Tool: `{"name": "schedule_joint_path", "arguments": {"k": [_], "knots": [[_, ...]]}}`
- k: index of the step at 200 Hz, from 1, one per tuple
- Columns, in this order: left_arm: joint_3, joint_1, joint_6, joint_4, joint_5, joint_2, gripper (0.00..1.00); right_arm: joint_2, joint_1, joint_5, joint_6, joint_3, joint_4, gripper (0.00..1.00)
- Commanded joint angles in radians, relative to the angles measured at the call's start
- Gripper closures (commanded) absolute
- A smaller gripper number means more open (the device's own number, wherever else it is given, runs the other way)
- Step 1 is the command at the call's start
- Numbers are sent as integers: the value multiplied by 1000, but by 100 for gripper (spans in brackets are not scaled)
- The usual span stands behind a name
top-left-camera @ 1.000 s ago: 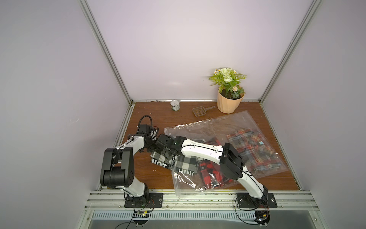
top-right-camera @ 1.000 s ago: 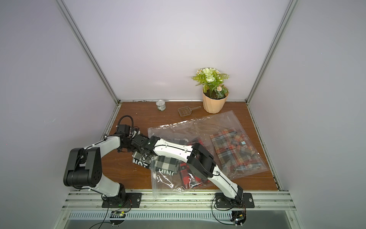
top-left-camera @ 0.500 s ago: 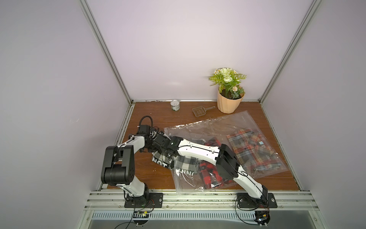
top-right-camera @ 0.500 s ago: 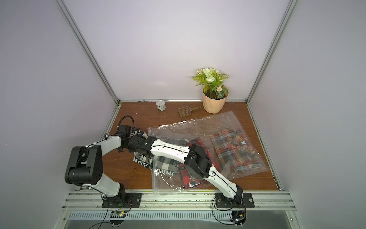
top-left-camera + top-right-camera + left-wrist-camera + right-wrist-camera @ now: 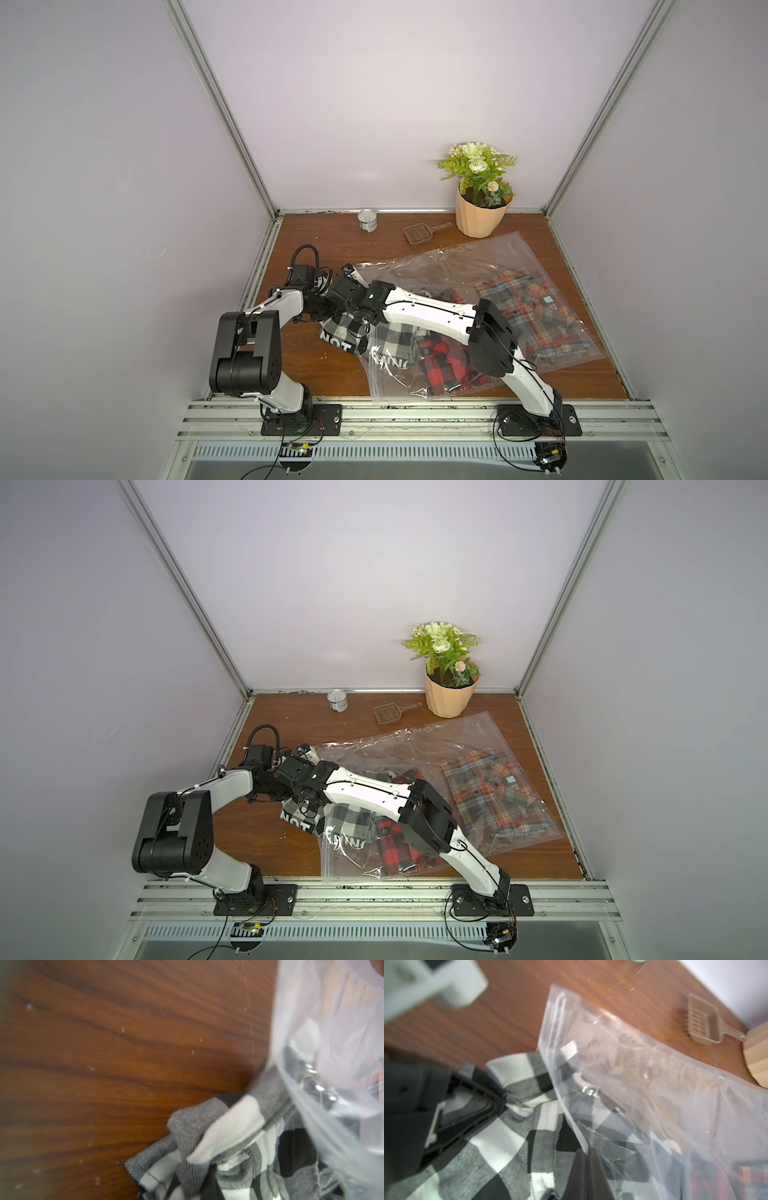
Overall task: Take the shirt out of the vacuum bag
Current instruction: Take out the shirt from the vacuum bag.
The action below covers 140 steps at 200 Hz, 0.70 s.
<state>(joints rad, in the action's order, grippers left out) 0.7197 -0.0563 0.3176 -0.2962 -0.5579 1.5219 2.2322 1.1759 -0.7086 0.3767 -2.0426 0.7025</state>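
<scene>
A black-and-white checked shirt [image 5: 341, 337] sticks halfway out of the open left end of the clear vacuum bag [image 5: 457, 266], which lies flat on the wooden table [image 5: 299, 365]. In the right wrist view my left gripper [image 5: 503, 1103] is shut, pinching a bunched fold of the shirt [image 5: 517, 1076] just outside the bag. My right gripper [image 5: 587, 1153] is shut on the bag's open edge [image 5: 566, 1113] beside it. The left wrist view shows the gathered shirt [image 5: 218, 1147] and the bag's film [image 5: 332, 1064]. In both top views the grippers' own bodies hide both grips.
Inside the bag lie a red-and-black plaid shirt [image 5: 440, 361] and a multicoloured plaid shirt [image 5: 528, 307]. At the back stand a potted plant [image 5: 482, 216], a tin can [image 5: 368, 220] and a brown scoop [image 5: 419, 232]. Walls close three sides.
Both grippers have closed, the left on the shirt and the right on the bag's edge. The right wrist shifted a little. The shirt lies about where it was.
</scene>
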Motion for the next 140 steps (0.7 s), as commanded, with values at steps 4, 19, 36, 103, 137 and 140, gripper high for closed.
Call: {"name": "schedule_joint_path", "arguments": {"k": [4,19,36,103,137,140], "knots": [[-38,-41,67,16,-20,-74,100,-115,-33,-61,45,32,-77,100],[-52,-57,91,23,-31,-114,100,-126,-49,-54,54,47,-81,100],[-57,-69,110,20,-38,-150,100,-132,-61,-54,59,62,-84,100],[-131,-81,171,38,-128,-255,100,-148,-129,-3,83,111,-133,100],[-164,-81,204,28,-155,-336,100,-131,-158,28,96,112,-150,100],[-165,-81,204,24,-152,-344,100,-130,-159,31,96,111,-150,100]]}}
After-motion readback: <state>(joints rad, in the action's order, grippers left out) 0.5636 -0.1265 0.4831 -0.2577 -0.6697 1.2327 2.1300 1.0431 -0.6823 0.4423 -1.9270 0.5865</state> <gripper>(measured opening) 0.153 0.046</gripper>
